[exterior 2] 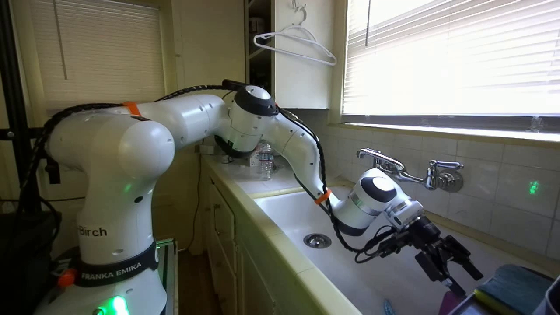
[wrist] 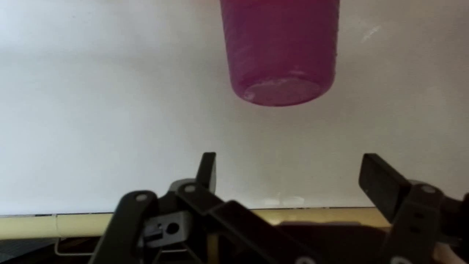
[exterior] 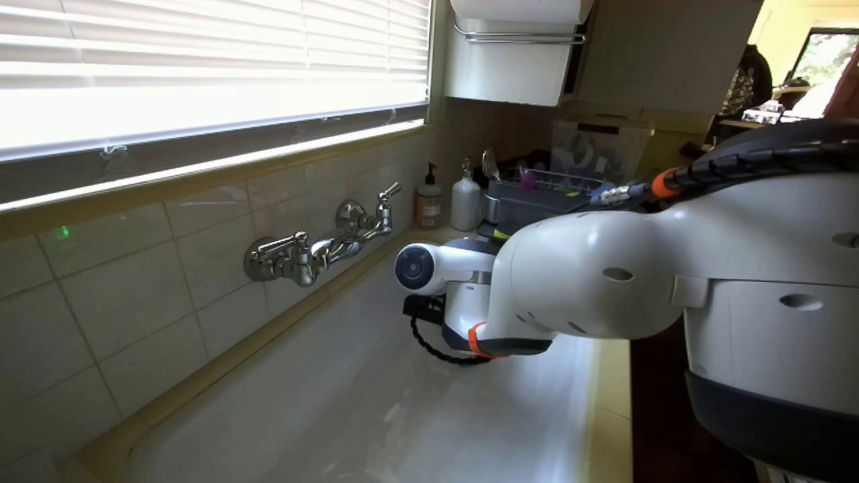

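Black metal and plastic at the gripper (wrist: 288, 158): jaws spread wide, nothing visible between the fingertips (wrist: 375, 172).

Wrist view: the magenta cup (wrist: 282, 47) lies straight out past the tips, on the side away from the yellow bench (wrist: 82, 225) edge. Its centre line falls close to the middle of the gap, perhaps a touch left in that picture. Long axis runs roughly along the jaws' own reach, closed base toward them, walls flaring away and leaving the frame at the top. Cup shows narrower than the gap; depth not readable from this angle. A strip of white sink (wrist: 128, 128) shows between base and tips. Standing inverted, lying or leaning: cannot tell.

Cross-check in an exterior view: a magenta patch (exterior 2: 447, 302), probably the same cup, appears at the bottom edge right by the lower fingertip; contact unresolved.

Farther out: sponge (exterior 2: 520, 284) near that patch; drain (exterior 2: 317, 241) on the arm's other side; wall faucet (exterior 2: 396, 166) above the basin; white pump bottle (exterior: 466, 204) beside the dish rack (exterior: 530, 209).
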